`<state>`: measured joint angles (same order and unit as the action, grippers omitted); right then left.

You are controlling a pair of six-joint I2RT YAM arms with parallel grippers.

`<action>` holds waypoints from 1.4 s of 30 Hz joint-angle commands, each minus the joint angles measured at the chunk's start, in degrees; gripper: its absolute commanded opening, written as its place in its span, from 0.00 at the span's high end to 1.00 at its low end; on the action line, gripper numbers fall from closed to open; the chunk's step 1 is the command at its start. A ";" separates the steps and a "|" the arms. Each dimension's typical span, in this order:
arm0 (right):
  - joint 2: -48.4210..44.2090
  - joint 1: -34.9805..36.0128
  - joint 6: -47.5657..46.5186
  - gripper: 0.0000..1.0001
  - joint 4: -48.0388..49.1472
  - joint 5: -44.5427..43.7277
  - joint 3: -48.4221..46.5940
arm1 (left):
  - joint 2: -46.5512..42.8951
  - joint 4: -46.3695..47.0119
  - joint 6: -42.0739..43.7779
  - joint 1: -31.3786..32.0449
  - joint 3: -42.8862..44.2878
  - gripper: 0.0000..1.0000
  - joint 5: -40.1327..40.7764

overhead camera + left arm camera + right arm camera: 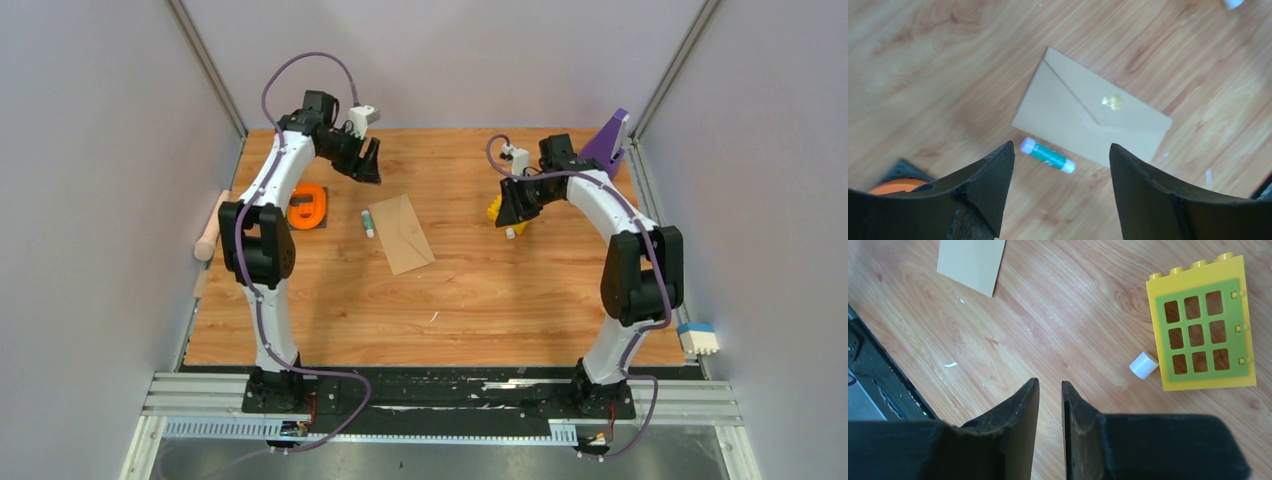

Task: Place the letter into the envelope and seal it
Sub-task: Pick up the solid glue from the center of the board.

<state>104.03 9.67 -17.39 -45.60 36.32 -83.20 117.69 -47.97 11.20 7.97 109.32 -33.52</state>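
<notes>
1. Envelope (pixel 402 233): lying flat on the counter (pixel 480 300), a little left of the centre of the overhead view, turned at an angle, touched by neither hand.
2. Same envelope (pixel 1091 120) in the middle of the left wrist view: flap folded down over the body, point of the flap toward the lower centre, a small shiny yellowish spot on the flap.
3. Glue stick (pixel 368 223): lying just beside the left edge of the envelope in the overhead view. In the left wrist view (pixel 1047 155) just below the envelope, green body with white ends. Not touching.
4. Left hand (pixel 365 160): in the upper left part of the overhead view, apart from the envelope. In its own view (pixel 1060 150): fingers spread wide, nothing between them.
5. Right hand (pixel 515 205): right of centre in the overhead view, well apart from the envelope. In its own view (pixel 1050 385): fingers near each other with only a narrow gap, pinching nothing.
6. Right wrist view: only one end of the envelope (pixel 971 262) at the upper left. Yellow block (pixel 1203 325) with a green grid at the right, small white cap (pixel 1143 364) touching its left edge.
7. Orange thing (pixel 308 205) left of the glue stick, near the left arm.
</notes>
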 commanded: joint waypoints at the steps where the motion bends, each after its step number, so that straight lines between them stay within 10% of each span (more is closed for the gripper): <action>1: -4.62 0.13 -3.28 0.75 0.55 0.92 1.08 | 5.48 -17.16 28.36 -0.41 11.31 0.21 2.82; 8: -5.74 0.11 -4.44 0.68 0.65 3.10 3.03 | 2.25 -14.40 47.62 -0.33 7.27 0.02 8.72; 14: -6.68 -0.28 -4.85 0.68 0.92 3.32 3.64 | 7.68 -19.17 19.68 -0.93 15.70 0.00 12.47; 20: -7.11 -0.60 -4.94 0.68 1.34 4.15 4.10 | 1.98 -10.39 5.00 -0.64 1.87 0.01 7.78; 42: -8.35 -0.66 -4.92 0.68 1.53 7.68 5.29 | 9.13 -3.69 -5.75 2.17 -4.18 0.26 11.78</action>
<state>98.21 9.28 -21.15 -45.34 41.65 -78.15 125.21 -53.21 7.35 9.67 105.65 -23.00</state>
